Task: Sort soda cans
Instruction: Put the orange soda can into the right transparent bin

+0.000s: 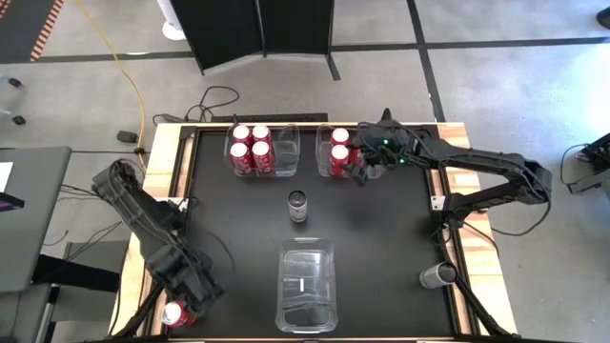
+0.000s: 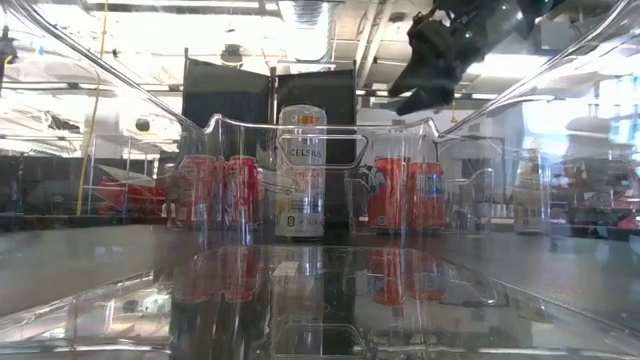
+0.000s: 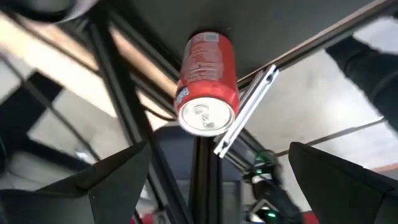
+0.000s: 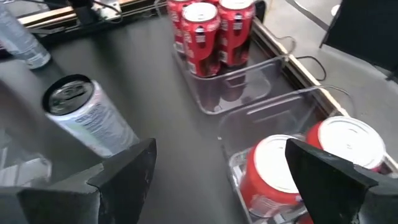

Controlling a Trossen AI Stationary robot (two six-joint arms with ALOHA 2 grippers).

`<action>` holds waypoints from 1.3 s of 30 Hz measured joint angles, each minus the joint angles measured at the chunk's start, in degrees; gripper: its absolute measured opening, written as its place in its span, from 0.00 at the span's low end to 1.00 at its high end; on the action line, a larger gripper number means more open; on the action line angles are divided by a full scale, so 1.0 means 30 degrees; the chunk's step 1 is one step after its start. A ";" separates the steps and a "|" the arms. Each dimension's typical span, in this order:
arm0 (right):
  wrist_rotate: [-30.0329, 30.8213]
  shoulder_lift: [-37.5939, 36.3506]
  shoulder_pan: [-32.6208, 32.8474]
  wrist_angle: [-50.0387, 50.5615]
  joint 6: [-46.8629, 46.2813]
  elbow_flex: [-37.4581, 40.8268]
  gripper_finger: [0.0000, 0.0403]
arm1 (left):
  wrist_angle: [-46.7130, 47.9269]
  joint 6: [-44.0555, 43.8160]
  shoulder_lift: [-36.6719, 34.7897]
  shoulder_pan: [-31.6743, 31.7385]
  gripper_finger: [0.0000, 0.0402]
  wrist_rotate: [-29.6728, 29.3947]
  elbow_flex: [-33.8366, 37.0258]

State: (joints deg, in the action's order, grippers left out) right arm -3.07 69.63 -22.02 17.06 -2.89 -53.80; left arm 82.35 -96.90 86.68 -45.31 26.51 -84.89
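You have seven red soda cans sorted so far: four stand in the clear plastic bin at far left (image 1: 255,151), three (image 1: 339,148) in the clear plastic bin at far right (image 1: 329,167). A grey-and-silver can (image 1: 298,206) stands alone at the centre of the black counter (image 1: 381,229), and the large clear bin at the near edge (image 1: 307,286) looks empty, though glare makes that hard to confirm.

Still loose are a red can standing at the near-left corner (image 1: 174,314) and a grey can at the near-right edge (image 1: 438,276).

Your right gripper (image 1: 370,170) hovers over the far-right bin, fingers apart, holding nothing. Your left gripper (image 1: 195,297) hangs over the near-left red can, fingers apart. That can stands at the counter's edge, with little room beyond; the counter right of centre is open.
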 joint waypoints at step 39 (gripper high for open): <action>0.3783 0.0000 0.7401 -0.0924 -0.9522 0.0007 0.90 | -0.4671 0.4113 0.4713 -0.6525 0.90 -0.2267 0.2531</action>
State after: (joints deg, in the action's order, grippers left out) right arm 8.28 69.63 0.18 14.28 -31.46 -53.78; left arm 68.34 -84.56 100.82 -64.88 19.71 -77.30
